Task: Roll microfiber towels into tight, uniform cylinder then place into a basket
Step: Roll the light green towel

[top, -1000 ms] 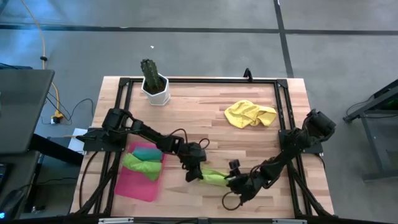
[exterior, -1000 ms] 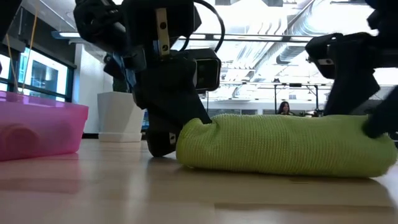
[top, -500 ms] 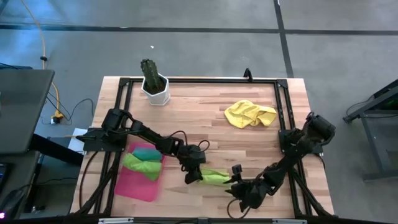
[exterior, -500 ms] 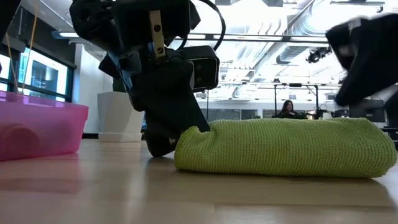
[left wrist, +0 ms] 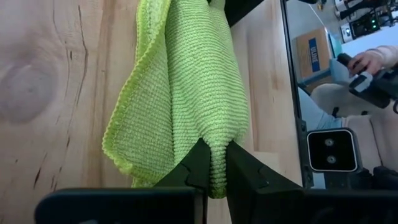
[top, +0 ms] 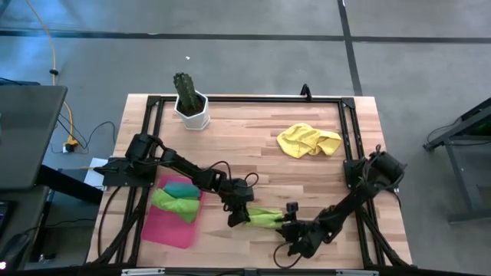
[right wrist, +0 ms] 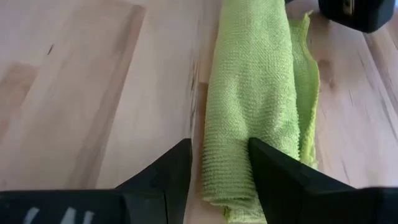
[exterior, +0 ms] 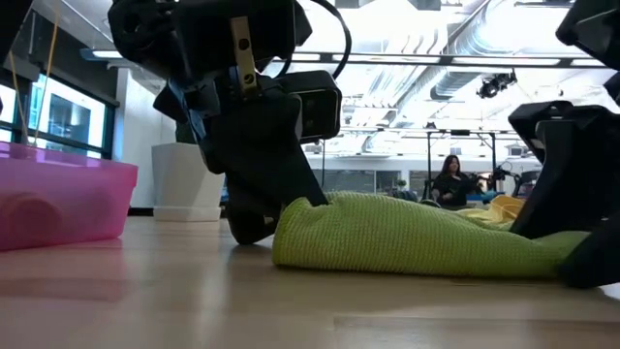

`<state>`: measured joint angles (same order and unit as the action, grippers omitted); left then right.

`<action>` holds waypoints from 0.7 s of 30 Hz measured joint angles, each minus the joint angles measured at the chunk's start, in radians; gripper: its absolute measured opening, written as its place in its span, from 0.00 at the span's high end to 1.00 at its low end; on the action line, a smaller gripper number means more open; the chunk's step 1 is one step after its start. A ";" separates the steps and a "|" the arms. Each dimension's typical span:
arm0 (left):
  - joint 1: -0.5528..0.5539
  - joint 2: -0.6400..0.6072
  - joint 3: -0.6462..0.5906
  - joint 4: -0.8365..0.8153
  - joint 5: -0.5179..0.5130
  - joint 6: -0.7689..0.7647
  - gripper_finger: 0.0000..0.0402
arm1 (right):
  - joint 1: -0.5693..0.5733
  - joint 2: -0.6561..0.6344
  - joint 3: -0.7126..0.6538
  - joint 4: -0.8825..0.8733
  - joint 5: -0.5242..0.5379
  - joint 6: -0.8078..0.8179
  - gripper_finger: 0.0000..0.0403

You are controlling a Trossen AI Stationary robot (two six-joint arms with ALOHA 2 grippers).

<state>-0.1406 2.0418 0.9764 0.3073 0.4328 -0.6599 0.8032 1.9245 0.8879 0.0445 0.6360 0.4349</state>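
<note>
A lime green towel point(top: 261, 218), rolled lengthwise, lies on the table near its front edge. My left gripper point(top: 239, 215) is shut on the roll's left end. My right gripper point(right wrist: 219, 149) stands open over the right end point(exterior: 542, 250), with one finger on each side of the roll. The pink basket point(top: 166, 230) at the front left holds a teal towel point(top: 182, 185) and a green towel point(top: 173, 203). A yellow towel point(top: 308, 141) lies crumpled at the far right. My left gripper pinches the roll's left end point(left wrist: 215, 134) between its two fingers, coming in slanting down from the table's left along the roll. The towel rests on the table. My right gripper has one finger point(right wrist: 268, 163) against the roll's side at the right end. The other finger point(right wrist: 177, 163) stands just clear of the cloth.
A white pot with a cactus point(top: 190, 106) stands at the far left. A black frame point(top: 347, 130) runs around the tabletop. A person point(exterior: 450, 179) sits in the room behind, and a hand point(left wrist: 368, 60) shows beyond the table edge.
My right gripper has come down at the towel's right end and rolled its wrist. That end, round and full before, now lies lower and flatter. The left end and my left gripper have stayed where they were.
</note>
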 joint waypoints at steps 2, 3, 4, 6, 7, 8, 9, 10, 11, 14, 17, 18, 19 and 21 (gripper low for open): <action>0.000 0.000 0.000 -0.001 0.000 0.009 0.95 | 0.001 0.009 0.000 0.001 0.015 0.033 0.62; 0.000 0.000 0.000 -0.001 0.000 0.010 0.95 | 0.001 0.011 0.000 0.001 0.018 0.044 0.62; 0.000 0.000 0.000 -0.001 0.001 0.010 0.95 | 0.001 0.012 0.000 0.001 0.021 0.056 0.62; 0.000 0.000 0.000 -0.003 0.001 0.022 0.95 | 0.001 0.013 0.000 0.000 0.022 0.062 0.62; 0.000 -0.002 -0.001 -0.005 0.000 0.032 0.94 | 0.001 0.013 0.000 0.000 0.021 0.063 0.62; 0.000 -0.003 -0.002 -0.006 0.000 0.041 0.93 | 0.001 0.013 0.000 -0.001 0.018 0.068 0.62; 0.000 -0.003 -0.002 -0.007 0.000 0.048 0.91 | 0.000 0.013 0.000 -0.002 0.015 0.084 0.63; 0.000 -0.003 -0.002 -0.008 0.000 0.054 0.89 | 0.000 0.013 0.000 -0.003 0.011 0.099 0.64; 0.000 -0.005 -0.002 -0.009 0.001 0.058 0.87 | 0.000 0.014 0.000 -0.003 0.007 0.112 0.66; 0.000 -0.006 -0.003 -0.011 0.003 0.067 0.78 | -0.001 0.013 0.000 -0.009 -0.009 0.162 0.74; 0.005 -0.006 -0.004 -0.015 0.009 0.096 0.69 | -0.002 0.014 -0.001 -0.013 -0.016 0.238 0.86; 0.008 -0.006 -0.005 -0.020 0.011 0.126 0.67 | -0.002 0.014 -0.001 -0.012 -0.017 0.264 0.91; 0.008 -0.007 -0.006 -0.025 0.011 0.162 0.65 | -0.002 0.014 -0.001 -0.010 -0.022 0.285 0.95; 0.010 -0.016 -0.008 -0.031 0.012 0.248 0.62 | -0.002 0.014 0.000 -0.006 -0.041 0.301 0.98</action>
<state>-0.1305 2.0256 0.9686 0.2760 0.4449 -0.4117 0.8009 1.9385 0.8879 0.0385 0.5954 0.7358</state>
